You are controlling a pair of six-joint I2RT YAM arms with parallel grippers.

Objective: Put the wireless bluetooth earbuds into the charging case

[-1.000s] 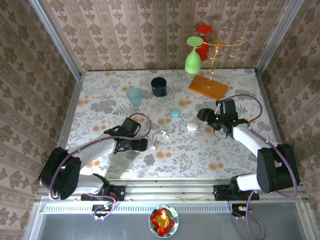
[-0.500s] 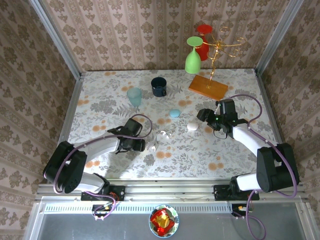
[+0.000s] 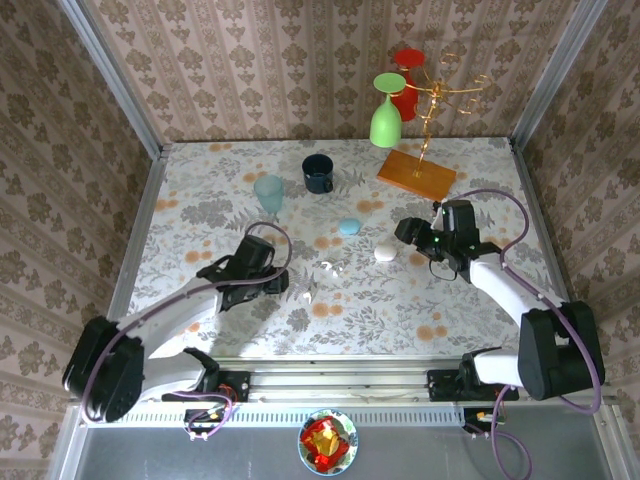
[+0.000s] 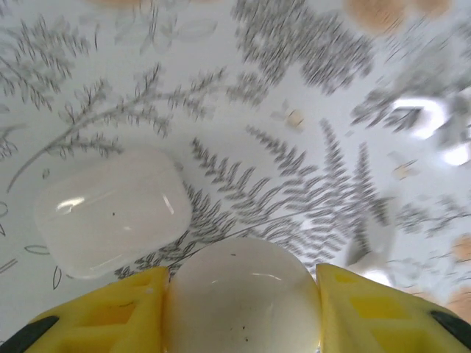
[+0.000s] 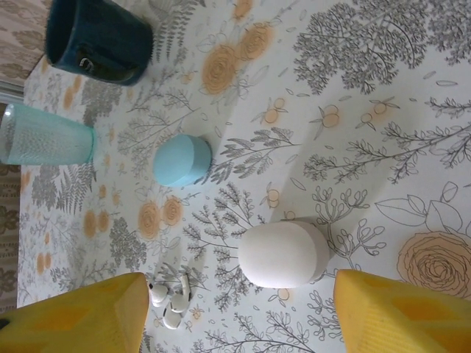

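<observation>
Earbuds (image 3: pixel 328 268) lie loose on the flowered table (image 3: pixel 200 180), a small white cluster just left of centre in the overhead view, clear of every case. Left gripper (image 3: pixel 282 282) is down low just to their left, and its wrist camera gives the close look. The yellow fingers (image 4: pixel 118 312) at the bottom of that frame press against both sides of a white rounded case (image 4: pixel 239 290), clamped on it. Just beyond, left of centre in the same frame, a flat white case (image 4: pixel 110 209) lies closed on the table, near the held one; whether the two touch I cannot tell. Blurred white shapes at the right edge there are too smeared to name. Over on the right of the overhead view, the right gripper (image 3: pixel 405 233) hovers with its jaws well apart. Its two yellow fingers (image 5: pixel 73 316) sit in the bottom corners of its wrist view, gripping nothing. Ahead of them a white pebble case (image 5: pixel 283 254) rests closed on the table, and the earbuds show at lower left, just beside the left-hand finger. A blue case (image 5: pixel 182 159) lies further up, and a teal glass (image 5: pixel 44 143) and dark mug (image 5: pixel 99 37) sit at the upper left.
</observation>
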